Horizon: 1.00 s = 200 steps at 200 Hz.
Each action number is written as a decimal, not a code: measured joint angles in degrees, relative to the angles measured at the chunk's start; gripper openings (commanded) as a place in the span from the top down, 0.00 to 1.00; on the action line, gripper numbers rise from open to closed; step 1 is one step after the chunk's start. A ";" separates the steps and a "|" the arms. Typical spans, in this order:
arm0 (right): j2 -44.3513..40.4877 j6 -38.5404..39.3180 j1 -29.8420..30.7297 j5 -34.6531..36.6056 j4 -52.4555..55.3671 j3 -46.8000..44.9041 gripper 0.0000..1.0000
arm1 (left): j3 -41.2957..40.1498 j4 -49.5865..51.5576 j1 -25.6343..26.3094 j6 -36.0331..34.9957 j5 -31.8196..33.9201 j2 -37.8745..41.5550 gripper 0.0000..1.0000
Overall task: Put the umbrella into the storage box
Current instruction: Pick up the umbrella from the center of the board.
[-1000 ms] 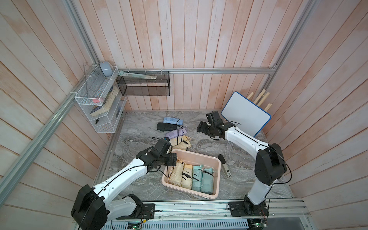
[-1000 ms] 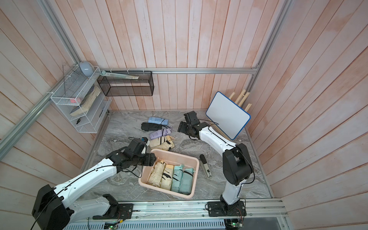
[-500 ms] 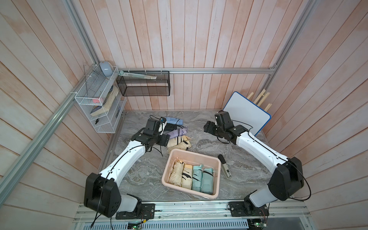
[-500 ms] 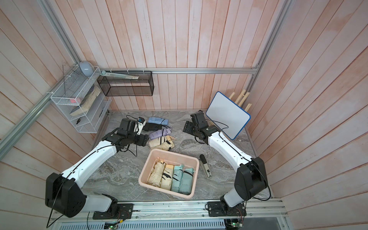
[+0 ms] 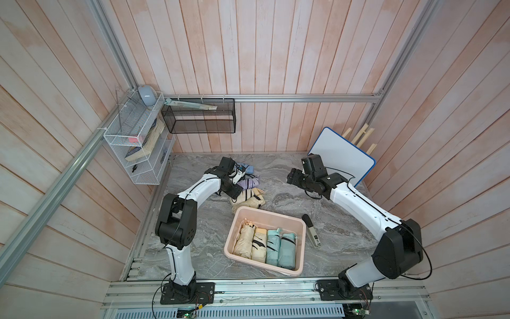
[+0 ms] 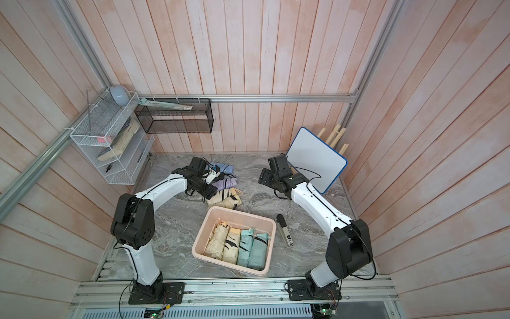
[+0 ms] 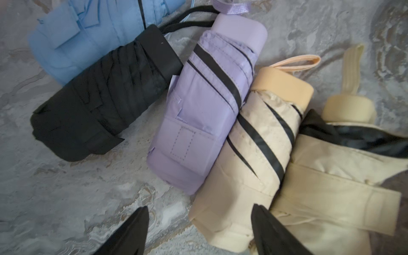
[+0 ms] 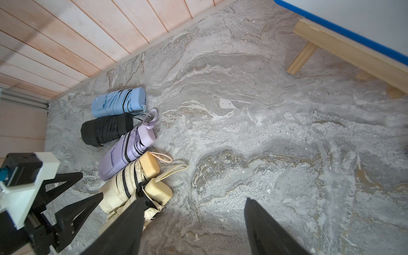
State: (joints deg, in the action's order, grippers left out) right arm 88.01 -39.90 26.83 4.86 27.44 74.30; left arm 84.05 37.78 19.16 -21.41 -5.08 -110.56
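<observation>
Left end effector (image 7: 199, 207) moved from storage box (image 5: 271, 216) to cream umbrella (image 7: 242, 159), fingers (image 7: 132, 234) cropped

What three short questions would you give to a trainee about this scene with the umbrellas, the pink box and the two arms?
1. How many folded umbrellas lie inside the storage box?
2. True or false: the right gripper holds an umbrella.
3. Which colour is the umbrella that lies between the black umbrella and the beige umbrella on the table? A blue, B lilac, C teal.

Key: 1. Four. 2. False; its jaws stand open with nothing between them. 3. B, the lilac umbrella.
</observation>
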 measured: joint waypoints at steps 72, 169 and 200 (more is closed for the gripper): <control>0.02 0.57 -1.11 -0.48 0.31 0.00 0.24 | 2.54 4.57 1.86 -0.94 -1.44 -2.80 0.30; -0.59 0.50 -1.77 -0.94 -0.44 -1.66 0.24 | 4.28 4.76 4.57 -3.10 5.11 -6.88 0.27; -1.75 0.48 -1.88 -0.90 -0.48 -3.02 0.24 | 5.73 4.87 5.62 -3.26 5.09 -8.76 0.20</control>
State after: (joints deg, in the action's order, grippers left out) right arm 86.26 -39.42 24.95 3.97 26.96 71.29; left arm 89.78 42.65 24.77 -24.67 0.01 -119.33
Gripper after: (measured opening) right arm 0.763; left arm 0.786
